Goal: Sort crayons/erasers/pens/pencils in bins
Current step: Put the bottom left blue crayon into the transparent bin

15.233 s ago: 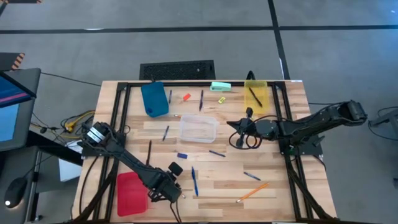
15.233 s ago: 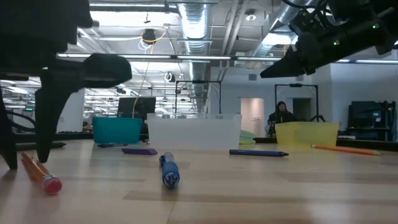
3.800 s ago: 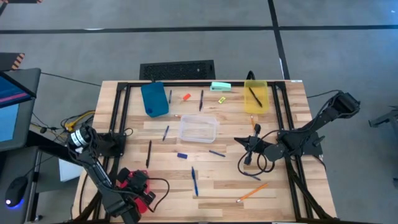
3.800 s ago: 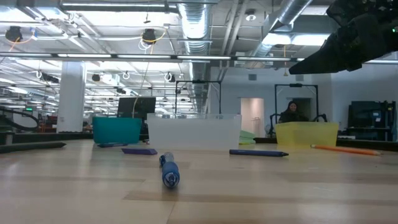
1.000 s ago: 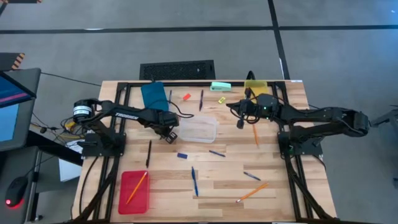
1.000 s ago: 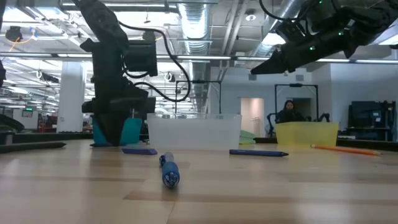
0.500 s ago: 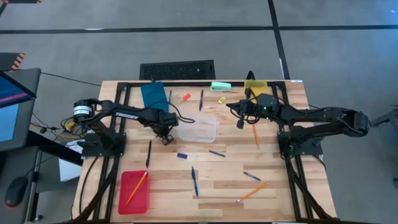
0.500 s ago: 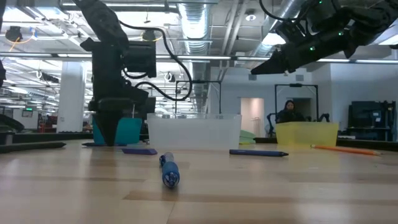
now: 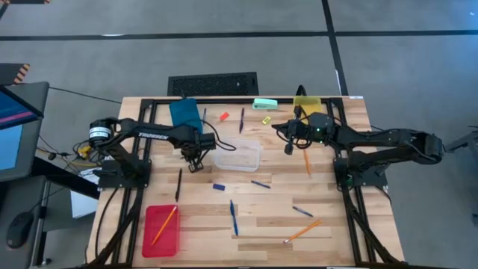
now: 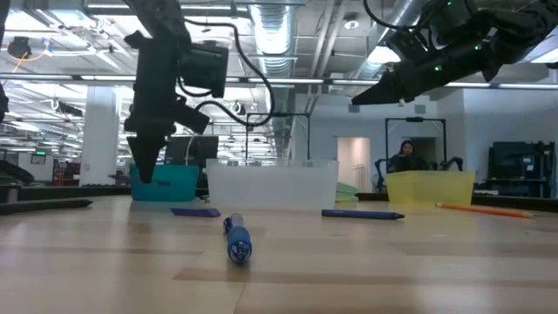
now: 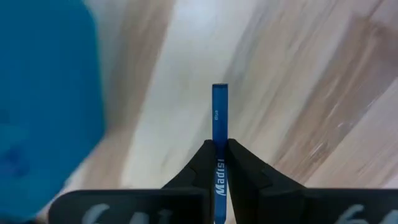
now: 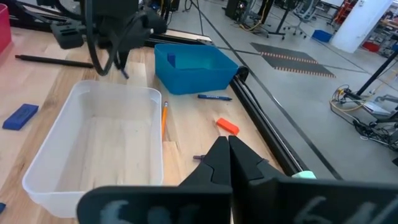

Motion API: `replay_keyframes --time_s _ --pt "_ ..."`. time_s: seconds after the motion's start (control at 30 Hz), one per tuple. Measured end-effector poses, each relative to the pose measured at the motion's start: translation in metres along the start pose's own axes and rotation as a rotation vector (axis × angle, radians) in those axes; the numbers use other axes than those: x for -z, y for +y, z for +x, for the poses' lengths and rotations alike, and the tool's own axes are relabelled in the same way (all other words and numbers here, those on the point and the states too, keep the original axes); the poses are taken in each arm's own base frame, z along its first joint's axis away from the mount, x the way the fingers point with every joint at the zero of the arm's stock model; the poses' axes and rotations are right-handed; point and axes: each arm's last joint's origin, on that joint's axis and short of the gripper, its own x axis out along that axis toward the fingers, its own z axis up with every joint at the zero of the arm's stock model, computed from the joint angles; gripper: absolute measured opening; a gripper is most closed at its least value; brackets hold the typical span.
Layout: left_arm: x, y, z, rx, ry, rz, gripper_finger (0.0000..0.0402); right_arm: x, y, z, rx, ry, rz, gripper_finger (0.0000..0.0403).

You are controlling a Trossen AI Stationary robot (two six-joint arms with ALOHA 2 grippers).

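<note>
You have a blue pen (image 11: 219, 118) pinched in the left claw (image 11: 219, 163), lifted off the surface beside the blue bin (image 9: 186, 118). The clear bin (image 9: 238, 155) sits mid-surface, the yellow bin (image 9: 306, 109) at the far right, and the red bin (image 9: 161, 229) near left with an orange pencil (image 9: 166, 222) inside. More pens (image 9: 233, 217) lie scattered.

Lower end of blue pen (image 11: 219, 134) hidden between left gripper (image 11: 219, 163) fingers, blue bin (image 11: 43, 99) blurred and cut off at wrist picture's edge, red bin (image 12: 4, 28) mostly cut off, person (image 10: 406, 159) behind yellow bin (image 10: 431, 187) too distant to make out
</note>
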Motion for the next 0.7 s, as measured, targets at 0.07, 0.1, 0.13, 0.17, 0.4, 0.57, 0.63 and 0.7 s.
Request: replay_keyframes --time_s 0.07,0.1,0.13,0.17,0.4,0.57,0.63,0.7 --pt "-0.003 0.003 -0.01 -0.054 -0.003 0.024 0.001 0.0 0.0 0.0 0.0 0.001 0.0 0.0003" --pt "-0.004 0.004 -0.015 -0.082 -0.002 0.035 0.001 0.0 0.0 0.0 -0.001 0.002 0.0 0.0003" --pt "-0.005 0.006 -0.02 -0.111 0.002 0.045 0.001 0.0 0.0 0.0 -0.001 0.004 0.0 0.0003" --pt "-0.006 0.009 -0.026 -0.138 0.009 0.054 0.001 0.0 0.0 0.0 -0.001 0.004 0.0 0.0003" --pt "-0.015 0.046 -0.061 -0.246 -0.041 -0.011 0.0009 0.001 0.0 0.0 -0.004 0.013 0.0 0.0003" --pt "-0.014 0.098 -0.065 -0.202 -0.105 -0.215 0.0009 0.002 0.001 0.0 -0.005 0.018 -0.001 0.0003" --pt "-0.014 0.119 -0.061 -0.166 -0.125 -0.302 0.0009 0.002 0.001 0.0 -0.005 0.018 -0.005 0.0003" --pt "-0.015 0.137 -0.053 -0.137 -0.172 -0.378 0.0009 0.002 0.001 0.0 -0.005 0.018 -0.006 0.0003"
